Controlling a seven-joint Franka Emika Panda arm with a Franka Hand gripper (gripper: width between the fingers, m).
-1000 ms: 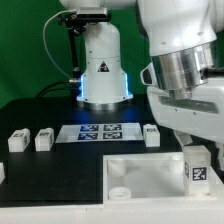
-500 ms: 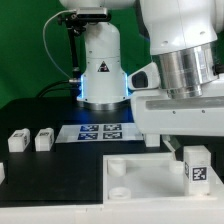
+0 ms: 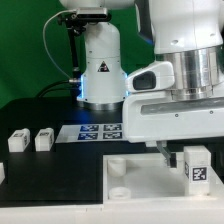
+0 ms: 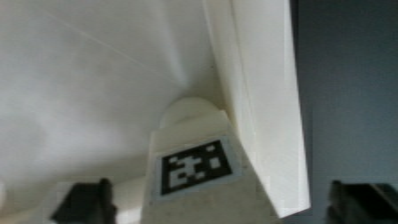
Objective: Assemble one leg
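A leg (image 3: pixel 197 165), a small white block with a tag, stands upright at the corner of the white plate (image 3: pixel 135 178) on the exterior view's right. My gripper (image 3: pixel 180 152) hangs just over it, open. In the wrist view the tagged leg (image 4: pixel 196 160) lies between my two dark fingertips (image 4: pixel 80 200), which stand apart from it, with the gripper's midpoint (image 4: pixel 222 205) on the leg. The plate (image 4: pixel 89 80) fills the space behind it.
Two more legs (image 3: pixel 17 141) (image 3: pixel 43 140) stand on the black table at the exterior view's left, with another (image 3: pixel 2 172) at the edge. The marker board (image 3: pixel 98 131) lies in front of the robot base (image 3: pixel 100 70).
My gripper has turned at about the same height over the plate. It now hides the leg that stood beside the marker board.
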